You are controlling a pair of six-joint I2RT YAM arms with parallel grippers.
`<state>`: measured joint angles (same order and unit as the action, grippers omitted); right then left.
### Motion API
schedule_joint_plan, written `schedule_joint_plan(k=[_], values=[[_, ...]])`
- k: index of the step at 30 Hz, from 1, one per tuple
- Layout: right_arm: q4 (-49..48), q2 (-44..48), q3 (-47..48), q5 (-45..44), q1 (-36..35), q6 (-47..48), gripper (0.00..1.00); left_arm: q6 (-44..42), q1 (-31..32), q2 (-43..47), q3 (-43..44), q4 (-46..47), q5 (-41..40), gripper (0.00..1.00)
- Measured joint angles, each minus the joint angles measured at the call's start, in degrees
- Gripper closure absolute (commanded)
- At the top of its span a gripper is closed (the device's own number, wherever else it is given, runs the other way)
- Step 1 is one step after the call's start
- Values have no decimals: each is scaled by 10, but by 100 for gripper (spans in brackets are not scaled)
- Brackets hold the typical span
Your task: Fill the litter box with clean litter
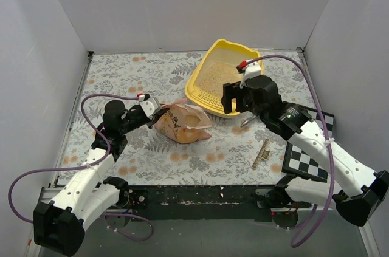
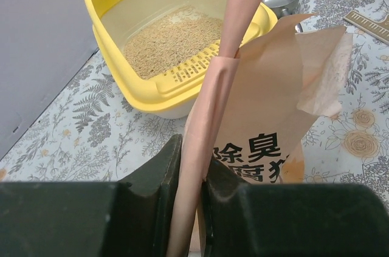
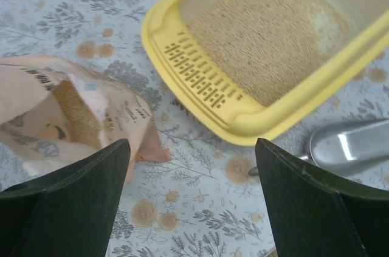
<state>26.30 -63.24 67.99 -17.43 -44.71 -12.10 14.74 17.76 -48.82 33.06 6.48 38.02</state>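
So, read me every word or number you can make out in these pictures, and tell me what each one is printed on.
"除臭": dark characters on the peach-pink bag, left wrist view.
Second row of characters under it: half hidden, cannot be read.
Small print on the bag in the right wrist view: too blurred to read.
Markings on the ruler: too small to read.
The litter box: no text visible.

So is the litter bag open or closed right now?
Open. The bag gapes at its top, and the litter inside shows through the mouth.
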Motion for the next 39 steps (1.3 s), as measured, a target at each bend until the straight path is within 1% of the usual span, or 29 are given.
schedule_joint_plan(k=[2,3,7,9,13,18,21,29,35,39], values=[[17,7,-19,-5,30,-22,17,3,1,-3,0,2,0,86],[24,10,-34,-3,53,-37,17,5,2,-4,0,2,0,86],[53,29,-116,1,169,-107,20,8,5,-5,0,4,-1,87],[66,31,-144,8,212,-137,21,8,8,-5,0,5,-2,86],[68,28,-179,34,266,-188,25,8,16,-5,0,5,-7,87],[31,11,-228,69,293,-249,29,9,25,-5,0,5,-12,87],[12,-7,-245,85,297,-280,29,9,32,-5,0,5,-16,87],[-44,-82,-247,107,297,-341,30,9,50,-5,0,8,-27,86],[-69,-130,-247,115,297,-363,31,9,60,-5,-1,9,-35,85],[-82,-156,-247,117,297,-374,34,8,67,-5,-5,11,-42,85]])
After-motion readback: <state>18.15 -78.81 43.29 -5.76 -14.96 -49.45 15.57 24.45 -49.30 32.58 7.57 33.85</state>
